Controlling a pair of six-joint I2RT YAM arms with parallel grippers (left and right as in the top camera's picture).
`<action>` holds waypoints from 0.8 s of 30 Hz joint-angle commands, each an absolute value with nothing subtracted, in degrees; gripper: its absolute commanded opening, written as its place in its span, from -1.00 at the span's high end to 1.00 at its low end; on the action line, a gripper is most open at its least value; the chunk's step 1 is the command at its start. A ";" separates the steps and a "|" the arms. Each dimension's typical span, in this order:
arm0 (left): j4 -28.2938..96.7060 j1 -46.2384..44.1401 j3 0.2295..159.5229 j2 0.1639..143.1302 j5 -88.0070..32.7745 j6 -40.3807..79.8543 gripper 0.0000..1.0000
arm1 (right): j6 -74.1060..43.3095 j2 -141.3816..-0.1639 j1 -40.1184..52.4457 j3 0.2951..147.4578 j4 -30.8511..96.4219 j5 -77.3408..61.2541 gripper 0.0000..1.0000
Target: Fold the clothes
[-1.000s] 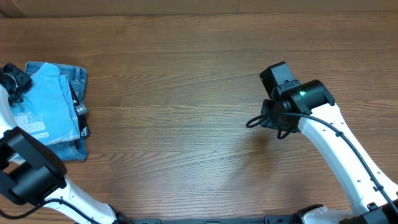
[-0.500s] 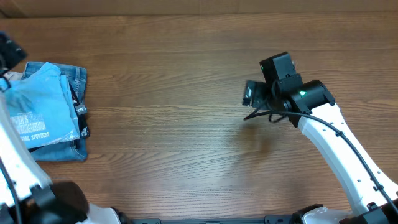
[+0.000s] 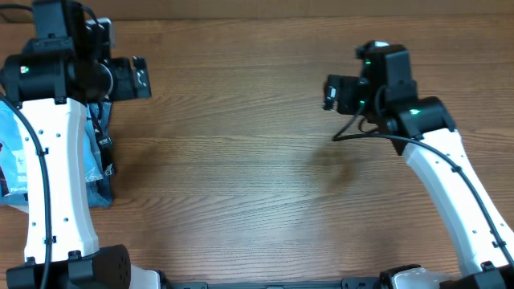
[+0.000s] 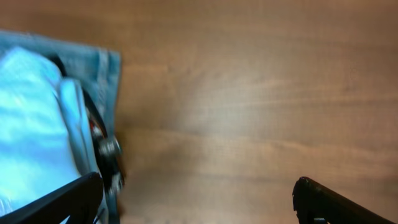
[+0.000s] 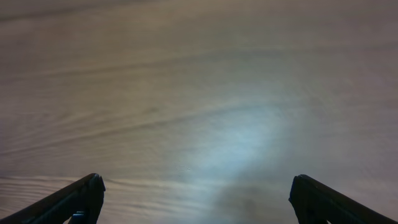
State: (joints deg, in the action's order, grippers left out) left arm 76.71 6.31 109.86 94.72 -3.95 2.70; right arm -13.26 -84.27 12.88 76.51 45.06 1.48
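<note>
- Left claw (image 4: 196,200): jaws spread wide, nothing between them; in the left wrist view its 2 dark fingers (image 4: 65,198) sit at the lower corners of the frame, with bare wood in the gap
- Right claw (image 5: 198,199): jaws equally wide and holding nothing; beneath it lie only wood grain and a pale patch of glare
- Clothes (image 3: 10,152): the light sky-blue T-shirt lies folded at the far left edge of the tabletop (image 3: 241,185), as the top layer of a small pile; in the overhead view the left arm (image 3: 56,168) crosses over it and hides most of it, and the lettering is too covered to read
- Blue denim jeans (image 4: 107,71): bottom layer of the pile, their edge projecting past the T-shirt toward the middle of the tabletop
- Black garment (image 3: 104,152): thin dark layer with white print, seen along the pile's right edge between T-shirt and jeans
- Relations: in the overhead view the left claw appears just beside the pile's far right corner; the right claw is over bare wood in the right half, well apart from the pile
</note>
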 commanded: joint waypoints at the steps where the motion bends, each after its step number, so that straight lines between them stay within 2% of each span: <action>1: 79.13 6.17 110.02 91.74 -3.90 1.23 -1.00 | -13.28 -78.78 10.33 78.08 48.31 0.03 -1.00; 7: 77.82 6.17 104.79 80.53 -3.90 1.10 -1.00 | -12.10 -66.98 10.02 76.82 52.31 0.40 -1.00; 18: 61.58 6.20 74.30 44.29 -4.05 -0.89 -1.00 | -12.16 -37.04 10.00 58.35 50.43 4.73 -1.00; 24: 62.72 6.20 69.08 33.47 -4.10 -0.89 -0.99 | -12.16 -30.37 10.00 54.59 59.05 4.80 -1.00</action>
State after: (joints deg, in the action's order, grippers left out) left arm 62.24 6.13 70.48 36.03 -3.92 -0.01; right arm -12.43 -31.11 9.89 55.42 57.23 3.73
